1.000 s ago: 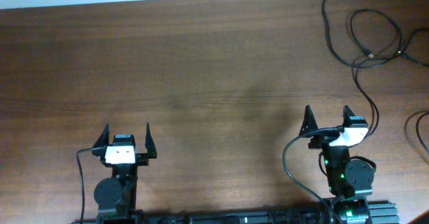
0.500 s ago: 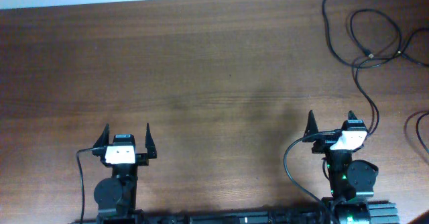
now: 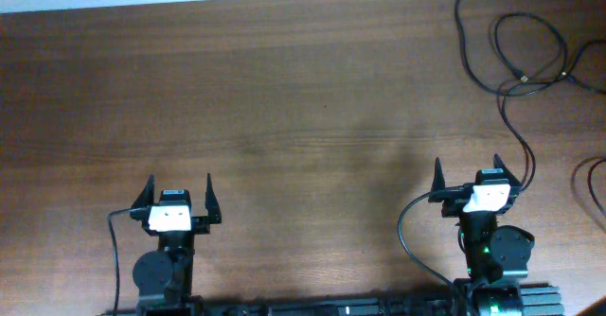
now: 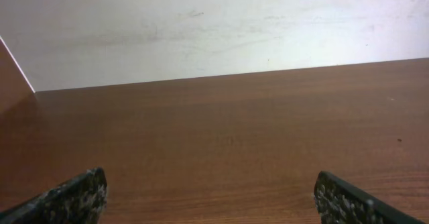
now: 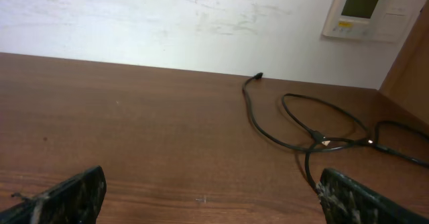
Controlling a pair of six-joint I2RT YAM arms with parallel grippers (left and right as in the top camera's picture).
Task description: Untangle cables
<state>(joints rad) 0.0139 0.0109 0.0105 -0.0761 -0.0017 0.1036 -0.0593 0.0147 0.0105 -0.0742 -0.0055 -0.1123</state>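
Observation:
Thin black cables lie looped together at the table's far right, with one strand running down toward my right gripper and one plug end at the back edge. They show in the right wrist view ahead and to the right. My right gripper is open and empty, just short of the nearest strand; its fingers show in the right wrist view. My left gripper is open and empty at the front left, far from the cables; only bare wood lies between its fingers.
Another black cable loop lies at the right edge. A white wall runs behind the table, with a thermostat panel on it. The arm bases and their thicker wires sit at the front edge.
My right gripper has drawn back a little toward the front edge and turned slightly. The left arm and the cables have not moved.

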